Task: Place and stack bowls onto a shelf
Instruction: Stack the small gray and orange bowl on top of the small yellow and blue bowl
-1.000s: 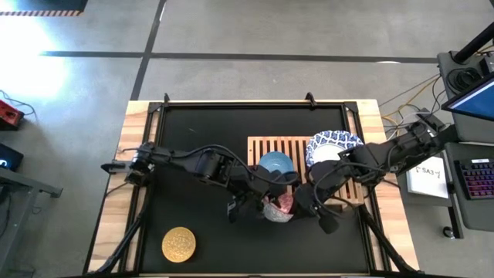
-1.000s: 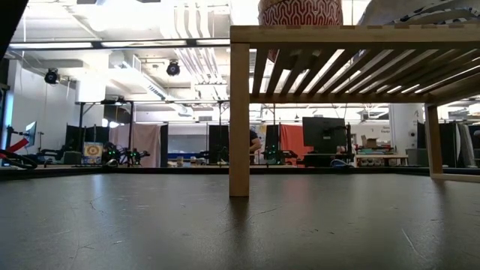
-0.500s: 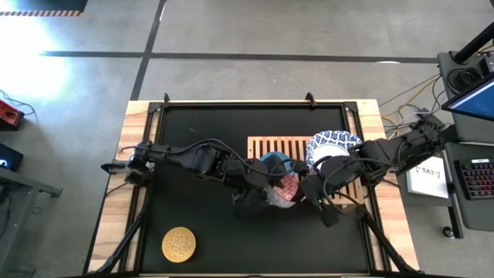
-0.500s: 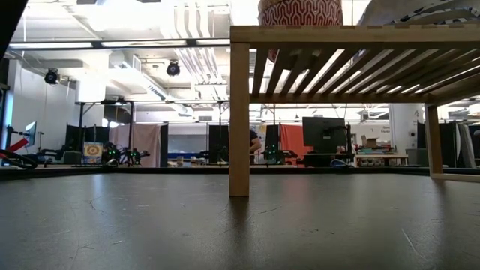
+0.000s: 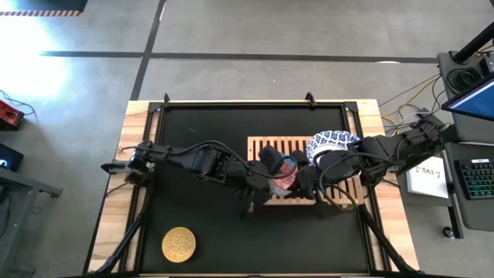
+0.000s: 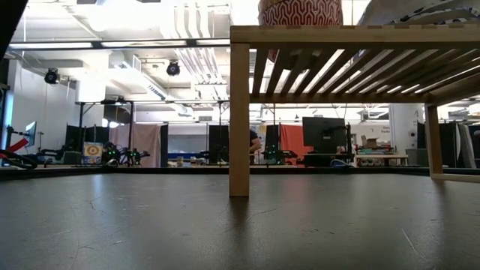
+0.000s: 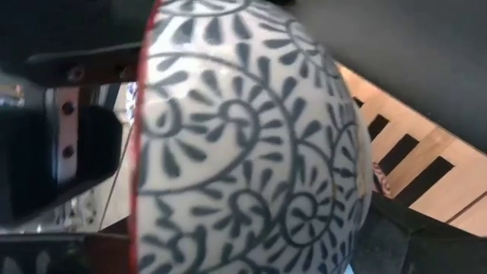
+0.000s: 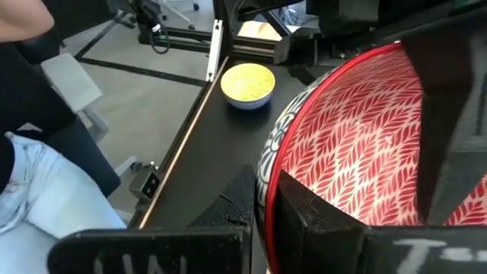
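Observation:
Both grippers meet at the red bowl (image 5: 287, 182), which is red with white feathers inside (image 8: 358, 137) and has grey scrolls on white outside (image 7: 251, 152). My left gripper (image 5: 270, 176) comes from the table's left and my right gripper (image 5: 306, 184) from the right. The bowl hangs over the near part of the slatted wooden shelf (image 5: 266, 147). On the shelf stand a light blue bowl (image 5: 279, 161), half hidden by the left arm, and a stack of white bowls with blue rims (image 5: 333, 144). A yellow bowl (image 5: 179, 244) sits on its base on the mat. My left gripper is shut on the red bowl at its left side, coming level from the table's left. The bowl's outer wall (image 7: 228, 190) fills the left wrist view and hides the fingers, so the part held cannot be told. My right gripper pinches the bowl's rim (image 8: 268, 179) on the right side, one finger (image 8: 327, 221) inside and one (image 8: 221, 217) outside, slanting in from the table's right. The bowl is lifted clear and tilted.
The low view shows the shelf (image 6: 300, 34) on its legs, with a red-patterned bowl wall (image 6: 300, 11) on top. Black mat lies to the left of and in front of the shelf. A person's leg in jeans (image 8: 46, 183) stands beyond the table's edge. A keyboard and papers lie at the right.
Both grippers have carried the red bowl together toward the table's far edge. It went from above the mat in front of the shelf to above the shelf's near part, close beside the light blue bowl. The low view is unchanged.

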You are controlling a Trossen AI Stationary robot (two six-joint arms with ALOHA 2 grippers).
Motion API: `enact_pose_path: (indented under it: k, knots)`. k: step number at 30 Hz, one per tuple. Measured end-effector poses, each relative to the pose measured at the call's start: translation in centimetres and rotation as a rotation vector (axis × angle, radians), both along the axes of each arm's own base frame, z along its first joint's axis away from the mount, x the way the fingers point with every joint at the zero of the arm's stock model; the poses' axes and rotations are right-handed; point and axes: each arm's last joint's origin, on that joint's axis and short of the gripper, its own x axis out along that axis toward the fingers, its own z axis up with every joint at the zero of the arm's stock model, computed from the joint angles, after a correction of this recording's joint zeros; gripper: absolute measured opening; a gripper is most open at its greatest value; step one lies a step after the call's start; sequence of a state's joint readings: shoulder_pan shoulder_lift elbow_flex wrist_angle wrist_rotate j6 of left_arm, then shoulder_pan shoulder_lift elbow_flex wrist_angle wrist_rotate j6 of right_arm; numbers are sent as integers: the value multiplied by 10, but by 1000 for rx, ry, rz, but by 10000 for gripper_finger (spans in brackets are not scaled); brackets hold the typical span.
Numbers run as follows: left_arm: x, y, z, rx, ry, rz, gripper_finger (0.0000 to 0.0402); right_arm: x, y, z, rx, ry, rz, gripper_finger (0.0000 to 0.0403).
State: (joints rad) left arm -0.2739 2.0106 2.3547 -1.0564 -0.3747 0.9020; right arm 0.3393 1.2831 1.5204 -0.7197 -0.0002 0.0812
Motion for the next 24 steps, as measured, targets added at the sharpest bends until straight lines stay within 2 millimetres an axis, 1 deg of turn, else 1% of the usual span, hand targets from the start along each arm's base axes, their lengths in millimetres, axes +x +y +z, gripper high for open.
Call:
enact_pose_path:
  k: [3, 7, 12, 19, 24]
  knots:
    - [0, 2, 1, 15, -16, 55, 256, 0, -1, -1, -8, 4, -13, 13]
    - [1, 5, 1, 83, -50, 153, 287, 0, -2, -1, -22, 8, -35, 13]
    - [3, 5, -7, 144, -11, 198, 313, 0, -2, -3, -24, 16, -34, 13]
    - [1, 4, -6, 148, -4, 211, 319, 3, -10, -3, -23, 19, -84, 13]
    - [-3, 5, -2, 142, -19, 213, 320, 4, -15, -2, 8, 23, -121, 13]
